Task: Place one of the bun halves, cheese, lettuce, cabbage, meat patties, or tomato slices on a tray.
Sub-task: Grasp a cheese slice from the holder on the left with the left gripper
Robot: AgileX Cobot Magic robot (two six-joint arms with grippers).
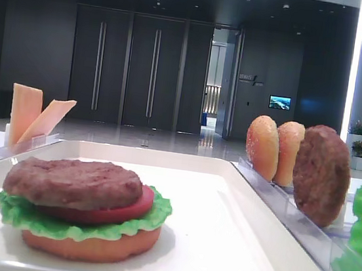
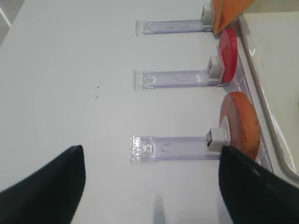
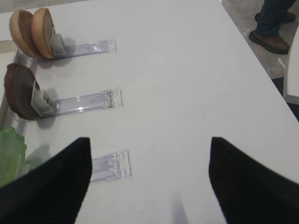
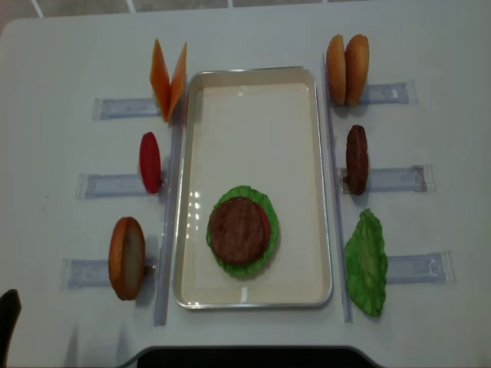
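Observation:
On the white tray [image 4: 253, 138] a stack lies near the front: bun half [image 1: 88, 246], lettuce [image 1: 77, 227], tomato slice [image 1: 115, 213], meat patty [image 4: 236, 230] on top. Left of the tray stand cheese slices [image 4: 167, 77], a tomato slice [image 4: 149, 161] and a bun half [image 4: 126, 257]. On the right are two bun halves [image 4: 347, 69], a patty [image 4: 356, 159] and a lettuce leaf [image 4: 366, 263]. My left gripper [image 2: 150, 154] hangs open and empty over the table by the bun half [image 2: 240, 123]. My right gripper [image 3: 150, 142] is open and empty, right of the lettuce [image 3: 10, 154].
Clear plastic racks [image 4: 391, 178] lie on both sides of the tray and prop the pieces upright. A rack end [image 3: 110, 165] sits just inside my right gripper's left finger. The table's right edge and a person's shoes [image 3: 268, 39] show in the right wrist view.

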